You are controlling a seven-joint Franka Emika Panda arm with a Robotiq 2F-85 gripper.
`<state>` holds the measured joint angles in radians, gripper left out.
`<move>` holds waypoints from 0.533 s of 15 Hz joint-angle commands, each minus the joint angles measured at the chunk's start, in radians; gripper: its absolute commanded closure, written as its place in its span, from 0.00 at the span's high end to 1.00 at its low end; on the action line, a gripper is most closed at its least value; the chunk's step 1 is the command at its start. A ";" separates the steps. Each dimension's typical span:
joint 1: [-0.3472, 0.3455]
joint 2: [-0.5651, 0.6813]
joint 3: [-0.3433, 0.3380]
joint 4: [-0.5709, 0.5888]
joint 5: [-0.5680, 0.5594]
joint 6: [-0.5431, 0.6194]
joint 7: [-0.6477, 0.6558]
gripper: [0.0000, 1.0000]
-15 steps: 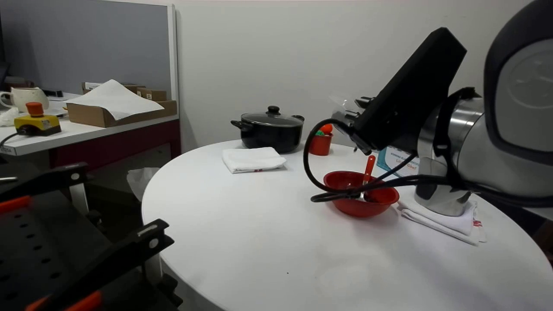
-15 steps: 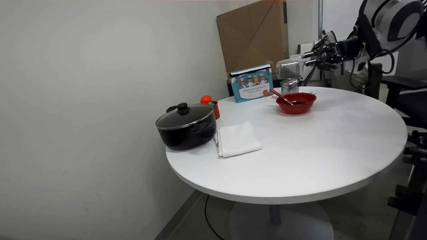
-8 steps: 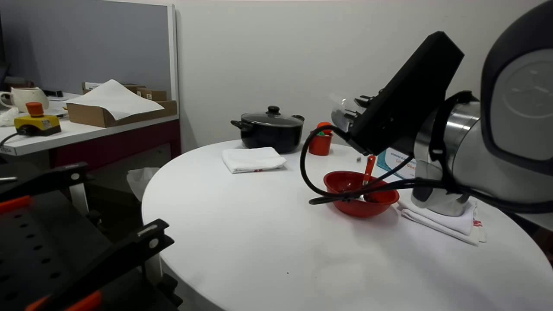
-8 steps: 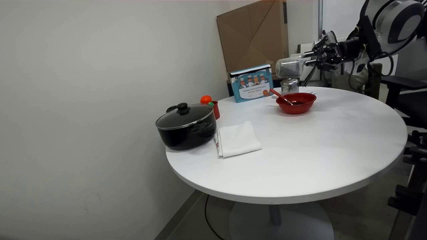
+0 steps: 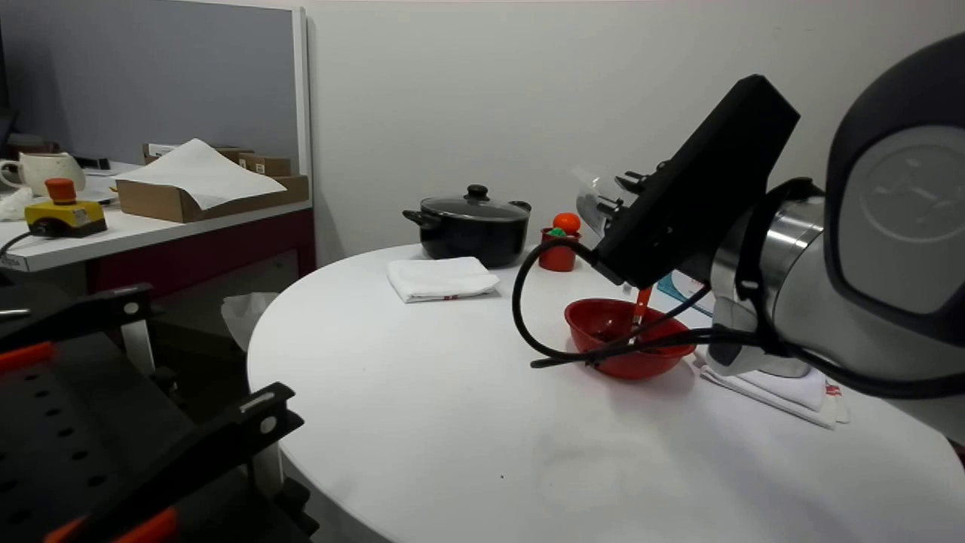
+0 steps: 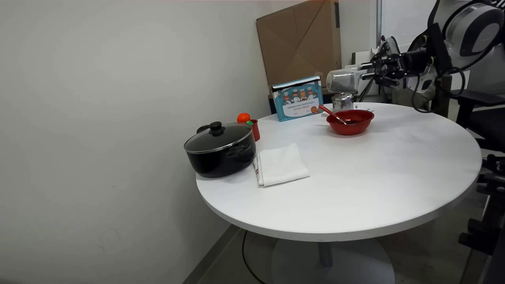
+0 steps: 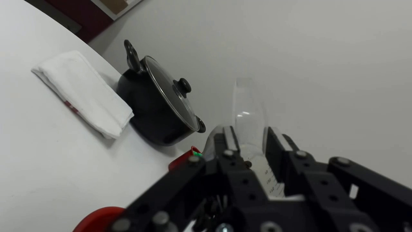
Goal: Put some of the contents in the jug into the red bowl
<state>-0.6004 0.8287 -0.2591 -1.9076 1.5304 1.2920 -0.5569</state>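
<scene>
The clear jug (image 6: 342, 81) is held tilted on its side above the table; it also shows in an exterior view (image 5: 592, 197) and the wrist view (image 7: 249, 120). My gripper (image 7: 249, 133) is shut on it, with clear plastic between the fingers; it also shows in both exterior views (image 5: 617, 194) (image 6: 362, 70). A small dark piece of the contents (image 7: 248, 164) shows through the jug wall; the rest is hidden. The red bowl (image 5: 633, 367) stands on the table below the arm, with dark material inside and a red-handled utensil (image 6: 331, 113) leaning out.
A black lidded pot (image 5: 475, 230), a folded white towel (image 5: 443, 279) and a red cup (image 5: 558, 256) stand farther back. A metal kettle (image 6: 342, 101) and a blue box (image 6: 298, 100) are near the bowl. A black cable (image 5: 520, 302) hangs before the bowl.
The arm behind the gripper has sunk a little and turned slightly in the exterior view. The jug stays in the grip, still tilted, almost in the same place. The bowl has not moved.
</scene>
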 commanded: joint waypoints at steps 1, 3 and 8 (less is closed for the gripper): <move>0.005 0.012 -0.015 -0.005 0.030 -0.045 -0.033 0.07; 0.007 0.014 -0.020 -0.008 0.033 -0.043 -0.039 0.07; 0.042 -0.023 -0.063 -0.026 0.013 0.026 -0.016 0.07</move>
<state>-0.5929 0.8397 -0.2825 -1.9079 1.5417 1.2922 -0.5753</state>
